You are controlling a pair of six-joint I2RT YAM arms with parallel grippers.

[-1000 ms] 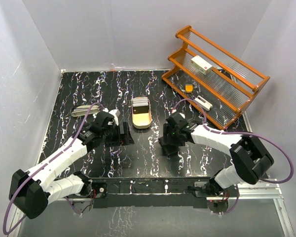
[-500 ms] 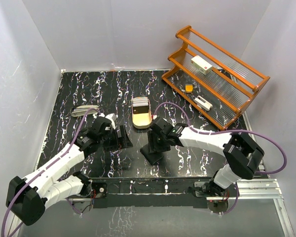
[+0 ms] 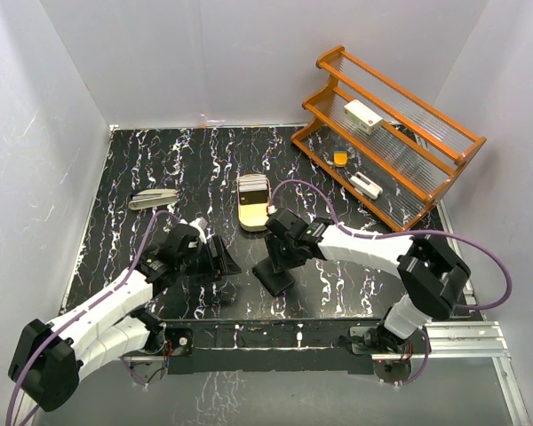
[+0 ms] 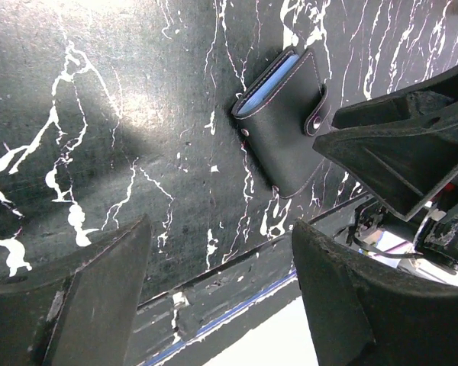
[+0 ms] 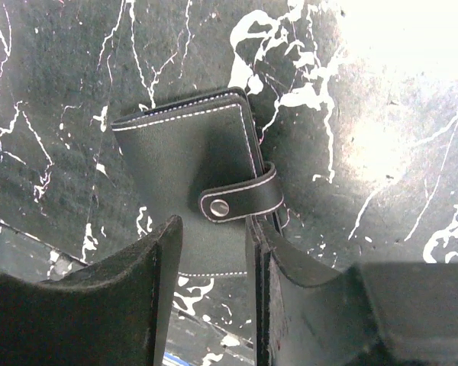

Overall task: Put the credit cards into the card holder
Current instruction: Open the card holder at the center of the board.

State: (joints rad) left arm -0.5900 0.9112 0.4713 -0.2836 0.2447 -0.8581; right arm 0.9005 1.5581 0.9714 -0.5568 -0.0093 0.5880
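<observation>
The card holder is a black wallet lying flat on the table, strap snapped closed. In the right wrist view its stitched cover lies just past my right gripper, whose jaws stand a little apart over the near edge with nothing pinched. My right gripper hovers right above it. From the left wrist the card holder shows a blue-grey inner edge. My left gripper is open and empty, to the card holder's left. The pale credit cards lie at the far end of a cream tray.
A wooden rack at the back right holds a white box with a red mark, a small orange piece and a white item. A grey oval object lies at the left. The table's near edge is close below both grippers.
My right gripper has moved left and its jaws have narrowed. The card holder now lies further left. My left gripper has drawn back toward the near edge and closed slightly.
</observation>
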